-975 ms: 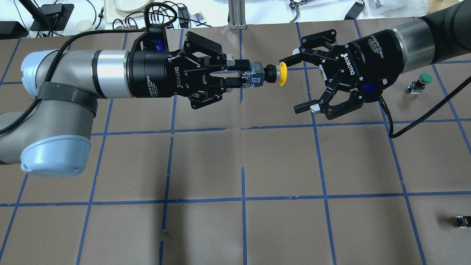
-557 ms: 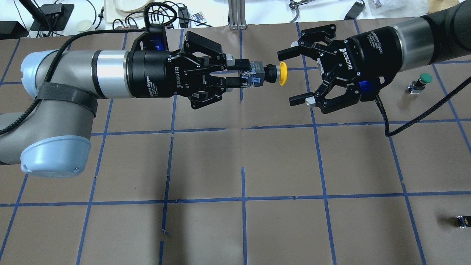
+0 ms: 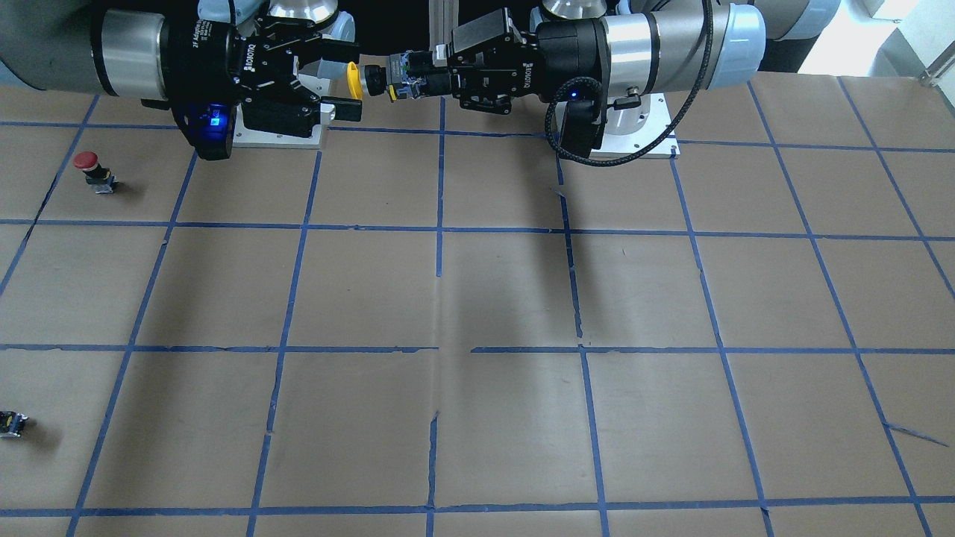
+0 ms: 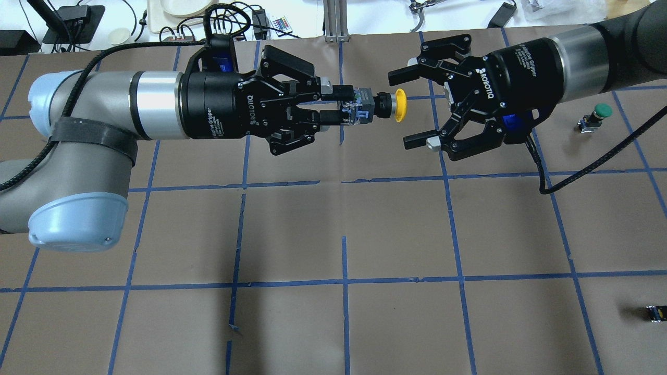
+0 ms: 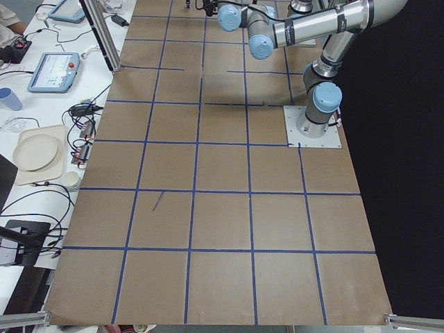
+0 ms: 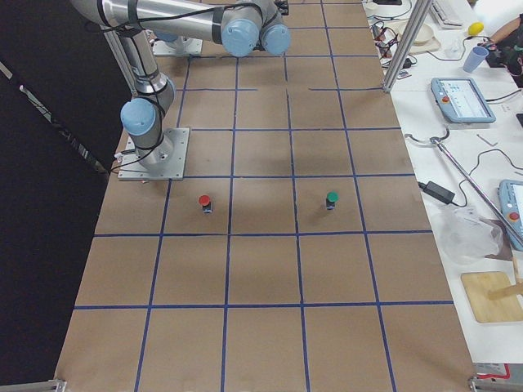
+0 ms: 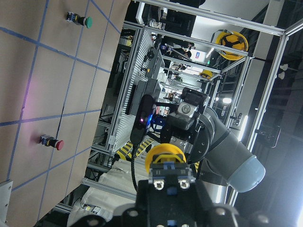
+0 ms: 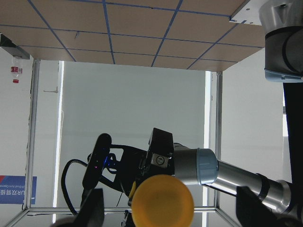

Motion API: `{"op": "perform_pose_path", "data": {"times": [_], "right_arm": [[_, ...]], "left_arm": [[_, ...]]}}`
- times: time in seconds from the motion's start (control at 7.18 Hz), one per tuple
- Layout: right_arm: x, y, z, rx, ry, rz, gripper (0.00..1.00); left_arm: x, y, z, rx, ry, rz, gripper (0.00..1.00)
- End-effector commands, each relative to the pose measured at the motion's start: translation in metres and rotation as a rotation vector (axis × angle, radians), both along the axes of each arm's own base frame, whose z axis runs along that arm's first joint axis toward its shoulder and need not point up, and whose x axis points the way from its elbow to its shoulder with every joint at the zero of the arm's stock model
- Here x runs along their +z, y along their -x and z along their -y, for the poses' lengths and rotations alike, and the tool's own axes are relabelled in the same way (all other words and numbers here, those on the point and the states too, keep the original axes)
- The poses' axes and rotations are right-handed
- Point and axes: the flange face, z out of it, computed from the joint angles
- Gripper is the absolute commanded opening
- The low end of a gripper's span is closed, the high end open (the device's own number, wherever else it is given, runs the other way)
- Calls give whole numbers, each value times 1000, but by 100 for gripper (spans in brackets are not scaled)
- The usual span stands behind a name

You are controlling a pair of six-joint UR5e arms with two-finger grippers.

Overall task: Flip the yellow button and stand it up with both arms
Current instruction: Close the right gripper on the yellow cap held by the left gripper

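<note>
Overhead exterior view: the left gripper (image 4: 340, 104) reaches in level from the left of the frame, its jaws closed on the black-and-grey body of the yellow button (image 4: 379, 105). The button is held sideways in the upper middle, above the table (image 4: 396, 229), with its yellow cap pointing right. The right gripper (image 4: 405, 109) faces it from the upper right with jaws spread wide. The cap sits about level with the fingertips (image 4: 397, 77), with a gap on either side and touching neither. The table's far edge runs along the top of the frame just beyond both grippers, with cables and clutter past it. A green-capped button (image 4: 599, 115) stands well apart near the right edge. A small black part (image 4: 655, 314) lies near the lower right corner.
</note>
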Motion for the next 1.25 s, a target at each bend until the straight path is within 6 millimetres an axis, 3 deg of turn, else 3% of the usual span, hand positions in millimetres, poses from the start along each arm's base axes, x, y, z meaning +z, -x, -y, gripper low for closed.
{"op": "perform_pose_path", "data": {"times": [0.0,0.28,0.7,1.11], "right_arm": [[-1,0,1,2,1,0,65],[-2,1,1,1,1,0,29],[1,4,2,-7,6,0,10],[3,4,4,-7,11,-1,8]], "left_arm": [[0,0,0,0,1,1,0],[1,0,-1,0,1,2,0],[-1,0,1,1,-10,2,3],[2,-1,2,4,-10,3,99]]}}
